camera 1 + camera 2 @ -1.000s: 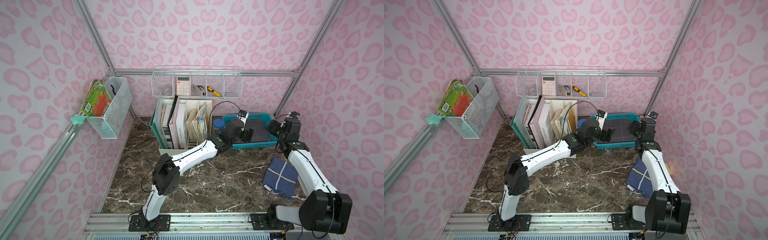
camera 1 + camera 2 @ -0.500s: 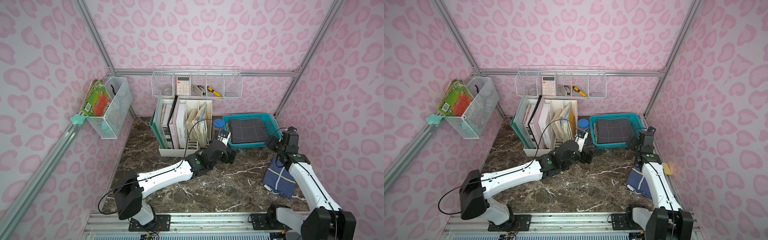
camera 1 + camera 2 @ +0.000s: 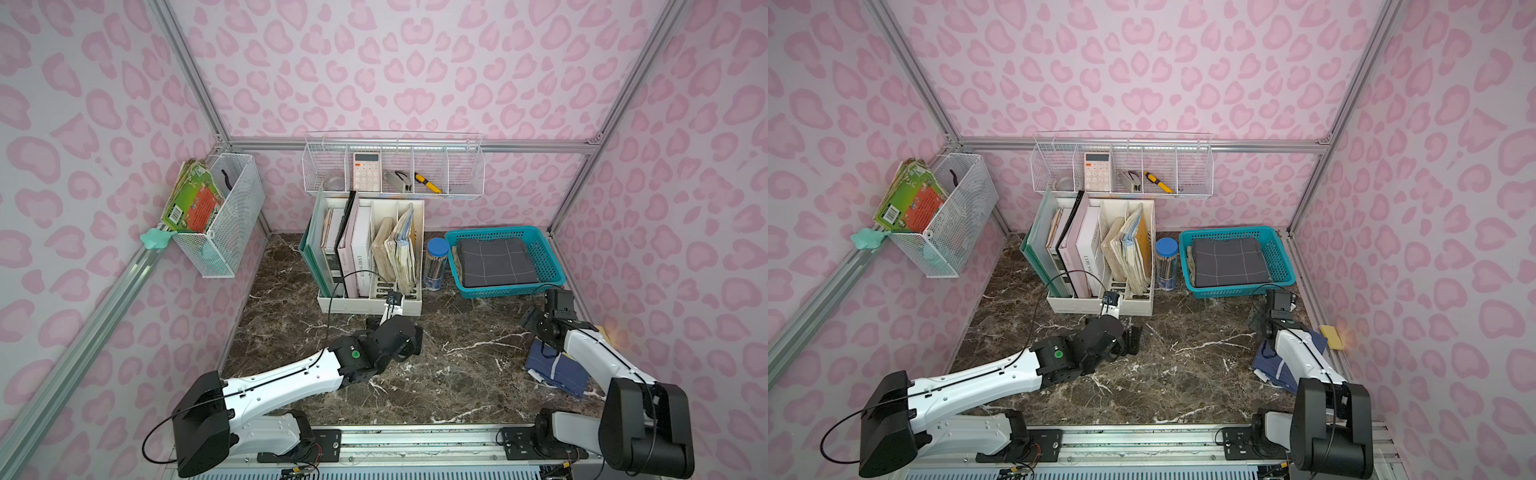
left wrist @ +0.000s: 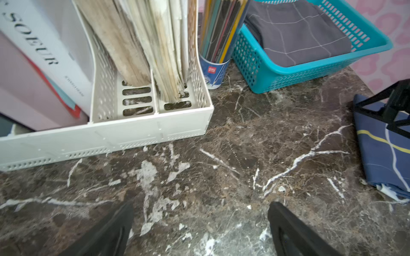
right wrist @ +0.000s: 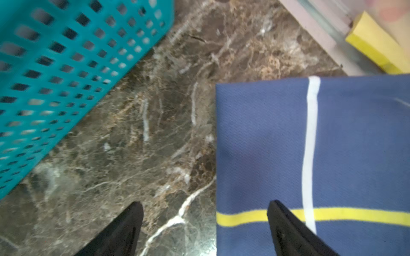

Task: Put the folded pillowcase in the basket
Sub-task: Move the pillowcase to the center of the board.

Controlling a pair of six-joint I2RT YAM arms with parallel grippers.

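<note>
The teal basket (image 3: pixel 555 272) (image 3: pixel 1285 268) stands at the back right. A folded grey pillowcase (image 3: pixel 494 262) (image 3: pixel 1227 262) (image 4: pixel 297 33) with thin white lines lies flat inside it. A second folded cloth, blue (image 3: pixel 557 370) (image 5: pixel 332 144) with a yellow and a white stripe, lies on the table at the front right. My left gripper (image 3: pixel 417 338) (image 4: pixel 200 221) hovers open and empty over bare marble mid-table. My right gripper (image 3: pixel 532 323) (image 5: pixel 204 221) is open and empty in front of the basket (image 5: pixel 66 66), one finger above the blue cloth's edge, the other above the table.
A white file rack (image 3: pixel 370 305) with books and papers stands left of the basket, with a blue-lidded pencil jar (image 3: pixel 436 264) between them. White wire baskets (image 3: pixel 395 166) hang on the walls. A yellow sponge (image 3: pixel 1331 336) lies by the right wall.
Both arms have pulled back from the basket toward the front. The left gripper has opened wider. The grey pillowcase stays in the basket, now uncovered.
</note>
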